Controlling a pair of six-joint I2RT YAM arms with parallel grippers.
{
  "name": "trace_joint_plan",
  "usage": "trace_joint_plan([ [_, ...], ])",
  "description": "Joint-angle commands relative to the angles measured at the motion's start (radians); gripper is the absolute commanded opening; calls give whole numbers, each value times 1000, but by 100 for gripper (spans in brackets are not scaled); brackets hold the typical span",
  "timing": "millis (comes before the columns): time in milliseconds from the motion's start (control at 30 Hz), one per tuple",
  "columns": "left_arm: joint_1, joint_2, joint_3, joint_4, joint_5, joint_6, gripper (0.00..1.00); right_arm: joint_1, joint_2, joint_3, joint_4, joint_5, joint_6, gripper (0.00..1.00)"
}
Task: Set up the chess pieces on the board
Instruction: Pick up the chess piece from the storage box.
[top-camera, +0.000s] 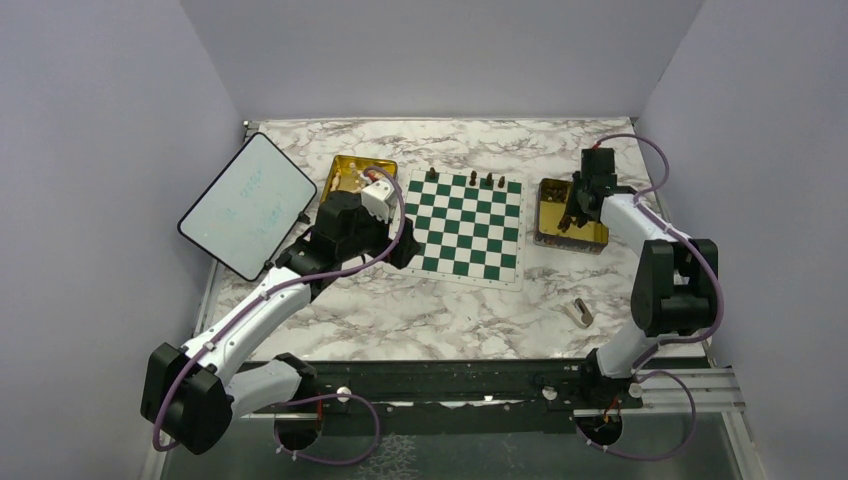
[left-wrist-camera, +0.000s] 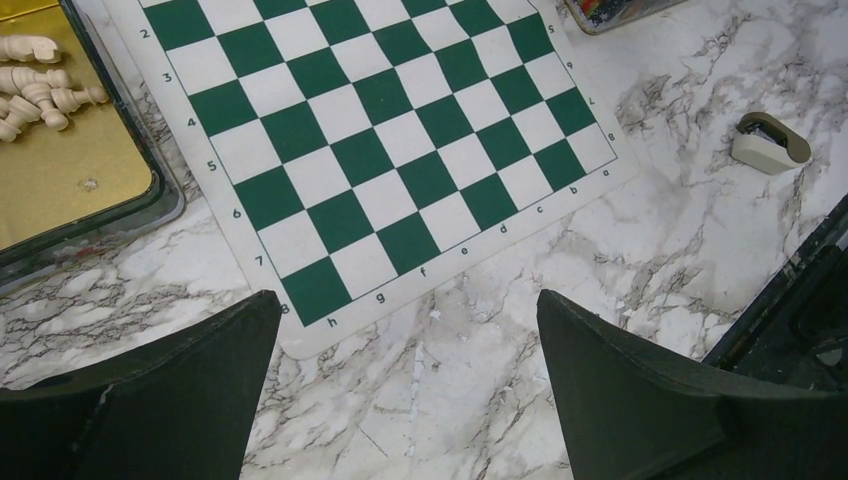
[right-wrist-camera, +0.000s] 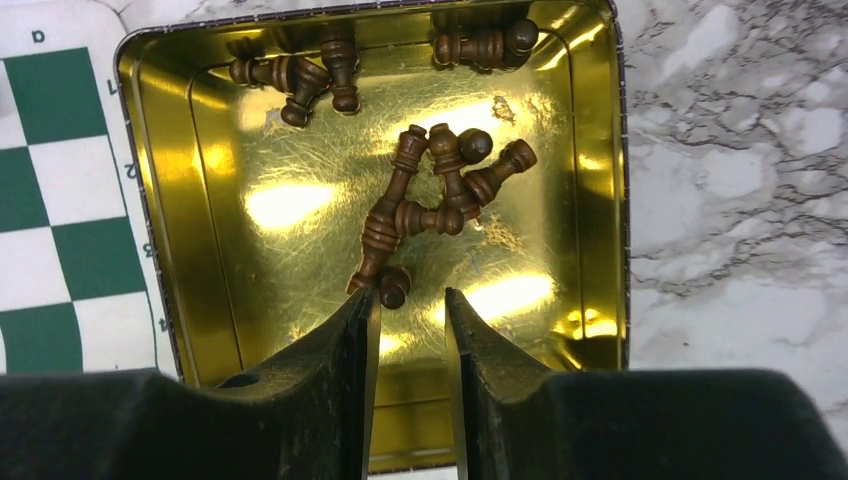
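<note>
The green and white board (top-camera: 470, 228) lies mid-table; it also shows in the left wrist view (left-wrist-camera: 380, 150) and the right wrist view (right-wrist-camera: 60, 210). Several dark chess pieces (top-camera: 488, 180) stand on its far row. More dark pieces (right-wrist-camera: 420, 200) lie loose in the right gold tray (right-wrist-camera: 170, 200). My right gripper (right-wrist-camera: 412, 298) hangs over that tray, jaws a narrow gap apart with nothing between them; one piece's base (right-wrist-camera: 392, 288) lies by the left fingertip. Cream pieces (left-wrist-camera: 40, 85) lie in the left gold tray (left-wrist-camera: 70, 180). My left gripper (left-wrist-camera: 405, 335) is wide open and empty over marble off the board's h8 corner.
A rounded white tablet (top-camera: 248, 203) leans at the far left beside the left gold tray (top-camera: 345, 163). A small grey-beige block (top-camera: 580, 313) lies on the marble near the right front, also in the left wrist view (left-wrist-camera: 770, 142). The black rail (top-camera: 450, 385) runs along the near edge.
</note>
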Motion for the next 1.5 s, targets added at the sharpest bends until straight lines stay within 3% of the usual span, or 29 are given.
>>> trace_joint_plan([
  [0, -2, -26, -14, 26, -17, 13, 99, -17, 38, 8, 81, -51, 61, 34],
  [100, -2, -27, -17, 26, -18, 14, 99, -36, 45, -4, 109, -20, 75, 33],
  [467, -2, -26, -21, 28, -22, 19, 99, -87, 104, -16, 167, -79, 115, 51],
  [1033, -1, -7, -21, 25, -37, 35, 99, -95, 168, -19, 221, -184, 125, 51],
  [1467, -1, -12, -22, 25, -28, 33, 98, -96, 164, -20, 241, -198, 110, 41],
])
